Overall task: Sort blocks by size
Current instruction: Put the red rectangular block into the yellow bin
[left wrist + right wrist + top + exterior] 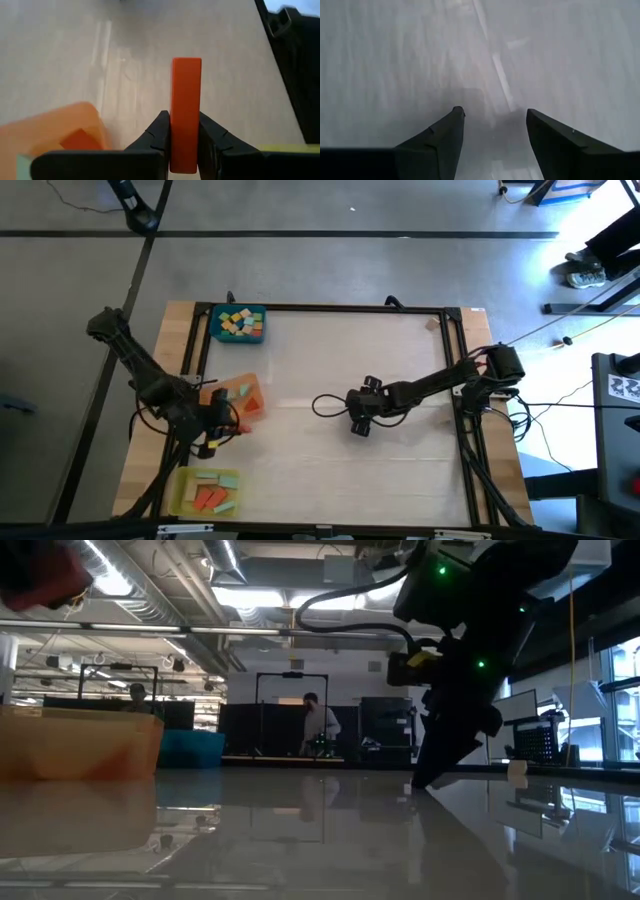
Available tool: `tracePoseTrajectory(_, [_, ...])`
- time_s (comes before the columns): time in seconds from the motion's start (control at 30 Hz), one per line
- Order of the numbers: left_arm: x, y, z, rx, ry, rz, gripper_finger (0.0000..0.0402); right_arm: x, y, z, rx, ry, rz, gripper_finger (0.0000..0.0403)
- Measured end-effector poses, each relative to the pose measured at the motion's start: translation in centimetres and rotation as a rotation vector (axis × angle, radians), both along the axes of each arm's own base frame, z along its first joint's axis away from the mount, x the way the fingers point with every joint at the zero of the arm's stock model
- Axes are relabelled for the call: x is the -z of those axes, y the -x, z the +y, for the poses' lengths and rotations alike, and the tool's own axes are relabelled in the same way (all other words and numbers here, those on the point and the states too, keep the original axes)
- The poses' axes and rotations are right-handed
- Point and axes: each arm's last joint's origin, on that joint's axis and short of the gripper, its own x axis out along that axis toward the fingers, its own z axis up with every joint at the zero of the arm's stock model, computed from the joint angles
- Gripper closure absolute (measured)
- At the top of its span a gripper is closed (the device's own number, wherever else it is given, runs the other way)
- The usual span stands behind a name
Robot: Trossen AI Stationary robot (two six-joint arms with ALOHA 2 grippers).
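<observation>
The left gripper pinched a red block upright beside the orange tray, probably just above it, near the table's left edge. The right gripper hung mid-table, fingers spread, holding nothing.

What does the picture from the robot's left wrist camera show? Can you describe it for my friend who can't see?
The left gripper is squeezing a long orange-red block that stands straight up between its two dark fingers. Beyond it is the pale table, with the corner of an orange tray to one side.
</observation>
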Motion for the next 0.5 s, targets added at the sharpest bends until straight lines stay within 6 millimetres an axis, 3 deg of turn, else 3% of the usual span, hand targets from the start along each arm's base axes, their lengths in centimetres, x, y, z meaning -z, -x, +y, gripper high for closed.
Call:
tracePoseTrajectory(0.23, [-0.2,0.4,-3.0,-0.003,0.079,0.126,0.036,0.1,0.0,0.0,-0.002,0.001,0.004,0.0187])
tracePoseTrajectory(0.5, [2.5,1.6,-6.8,-0.047,0.226,0.414,0.036,0.2,0.0,0.0,-0.005,0.013,0.005,0.0187])
